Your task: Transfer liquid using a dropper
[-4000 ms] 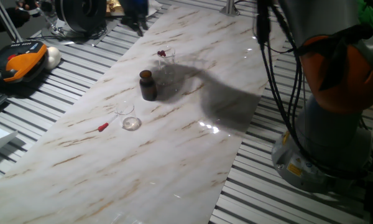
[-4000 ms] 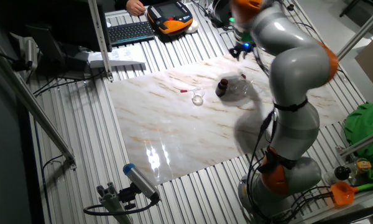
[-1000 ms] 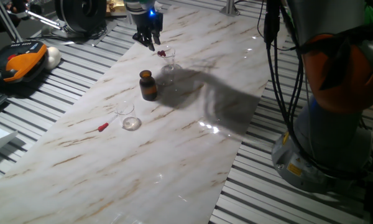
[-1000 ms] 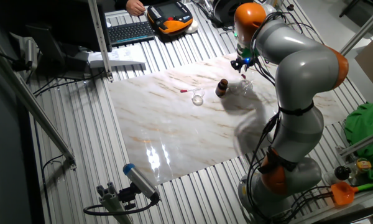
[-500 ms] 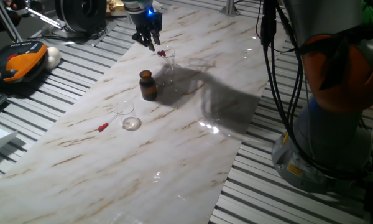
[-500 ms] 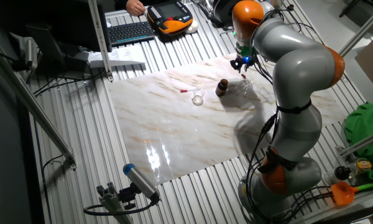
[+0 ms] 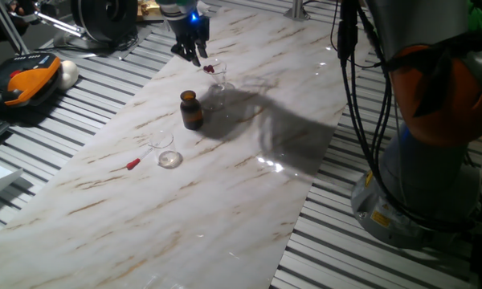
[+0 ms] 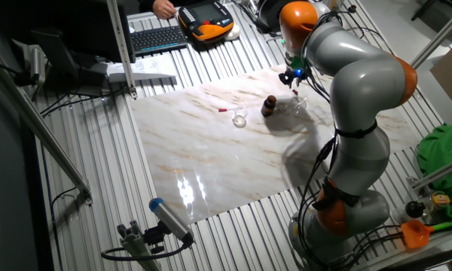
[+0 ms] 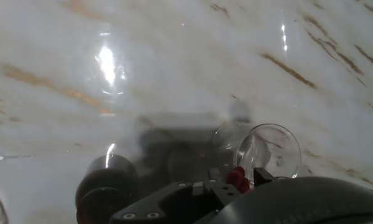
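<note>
My gripper [image 7: 191, 53] hangs just above and behind a clear glass beaker [image 7: 216, 77] at the far end of the marble table; its fingers look spread, with nothing between them. A dropper with a red bulb [image 7: 209, 70] stands in the beaker. In the hand view the red bulb [image 9: 239, 179] sits right at my dark fingers [image 9: 262, 175], by the beaker rim [image 9: 280, 146]. A brown bottle [image 7: 192, 110] stands in front of the beaker. A small glass dish [image 7: 169, 159] lies nearer, with a second red-tipped dropper [image 7: 133, 164] lying beside it.
The marble slab [image 7: 225, 201] rests on a ribbed metal table. An orange pendant [image 7: 24, 80] and a keyboard [image 8: 160, 38] lie off the slab to one side. My arm's base [image 7: 434, 160] stands at the slab's other side.
Over four seconds my gripper has come down to the beaker. In the last second it has barely moved. The bottle, dish and droppers have not moved.
</note>
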Controlling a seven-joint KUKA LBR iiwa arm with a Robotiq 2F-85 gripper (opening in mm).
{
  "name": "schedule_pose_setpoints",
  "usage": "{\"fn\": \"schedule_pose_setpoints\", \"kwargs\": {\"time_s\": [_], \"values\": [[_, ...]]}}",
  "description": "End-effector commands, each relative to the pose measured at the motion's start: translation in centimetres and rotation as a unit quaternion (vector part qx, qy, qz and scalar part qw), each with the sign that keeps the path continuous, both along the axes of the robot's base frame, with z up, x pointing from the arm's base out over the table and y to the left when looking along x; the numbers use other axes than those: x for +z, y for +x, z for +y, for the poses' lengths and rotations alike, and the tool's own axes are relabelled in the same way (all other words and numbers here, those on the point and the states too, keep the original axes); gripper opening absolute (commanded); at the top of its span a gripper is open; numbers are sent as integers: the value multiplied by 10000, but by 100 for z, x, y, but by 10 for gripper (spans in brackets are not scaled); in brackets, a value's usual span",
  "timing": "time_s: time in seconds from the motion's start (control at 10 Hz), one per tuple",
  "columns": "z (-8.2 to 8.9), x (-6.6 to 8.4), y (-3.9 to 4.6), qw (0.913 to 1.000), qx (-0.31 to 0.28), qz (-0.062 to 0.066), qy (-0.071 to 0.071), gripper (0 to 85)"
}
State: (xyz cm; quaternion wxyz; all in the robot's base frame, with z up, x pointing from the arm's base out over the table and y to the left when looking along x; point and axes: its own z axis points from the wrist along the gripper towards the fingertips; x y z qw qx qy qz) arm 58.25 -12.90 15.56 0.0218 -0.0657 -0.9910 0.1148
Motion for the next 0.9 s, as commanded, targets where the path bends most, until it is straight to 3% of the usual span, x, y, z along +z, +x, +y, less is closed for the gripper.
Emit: {"fn": "schedule_pose_setpoints", "kwargs": {"time_s": [0.0, 0.4, 0.5, 0.8], "values": [[6, -35, -20, 10000, 8, -34, -1, 340], [15, -93, -117, 9999, 71, -67, -59, 340], [8, -99, -115, 9999, 93, -61, -73, 510], [-53, -152, -104, 9997, 212, -32, -113, 510]]}}
